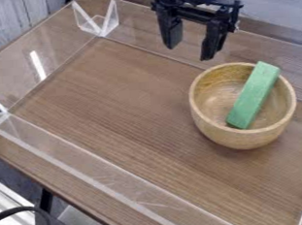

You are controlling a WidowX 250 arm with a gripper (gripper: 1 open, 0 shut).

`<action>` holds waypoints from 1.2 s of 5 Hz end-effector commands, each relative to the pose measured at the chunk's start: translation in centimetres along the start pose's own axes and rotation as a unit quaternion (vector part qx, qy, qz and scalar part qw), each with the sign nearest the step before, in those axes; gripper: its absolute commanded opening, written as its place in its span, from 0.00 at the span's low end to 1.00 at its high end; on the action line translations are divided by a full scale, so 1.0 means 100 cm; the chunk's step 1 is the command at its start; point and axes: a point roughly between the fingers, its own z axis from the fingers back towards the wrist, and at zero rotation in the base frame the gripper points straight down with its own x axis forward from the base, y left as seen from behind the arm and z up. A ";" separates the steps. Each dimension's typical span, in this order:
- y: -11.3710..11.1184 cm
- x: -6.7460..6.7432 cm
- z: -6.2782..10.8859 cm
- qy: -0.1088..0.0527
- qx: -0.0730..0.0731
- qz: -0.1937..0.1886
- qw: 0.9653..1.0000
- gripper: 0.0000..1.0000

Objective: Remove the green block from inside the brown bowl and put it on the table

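The brown bowl (pixel 217 118) sits on the table (pixel 102 118) at the right side. The green block (pixel 255 95) leans inside it, its upper end resting on the far right rim. My gripper (pixel 192 43) hangs above the table behind and to the left of the bowl, pointing down. Its black fingers (pixel 171 32) stand apart with nothing between them, so it is open. It touches neither the bowl nor the block.
Low clear acrylic walls (pixel 64 140) run along the table's edges, with a clear corner piece (pixel 98 21) at the back left. Bare wood-grain tabletop stretches left of the bowl. A black stand shows below the front left edge.
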 end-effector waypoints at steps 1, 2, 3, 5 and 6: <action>-0.014 0.007 -0.004 -0.001 0.001 -0.022 1.000 1.00; -0.031 0.014 -0.010 -0.002 0.000 -0.050 0.999 1.00; -0.049 0.023 -0.021 -0.001 0.004 -0.071 0.997 1.00; -0.071 0.038 -0.046 0.012 0.012 -0.101 0.995 1.00; -0.074 0.043 -0.057 0.022 0.014 -0.107 0.994 1.00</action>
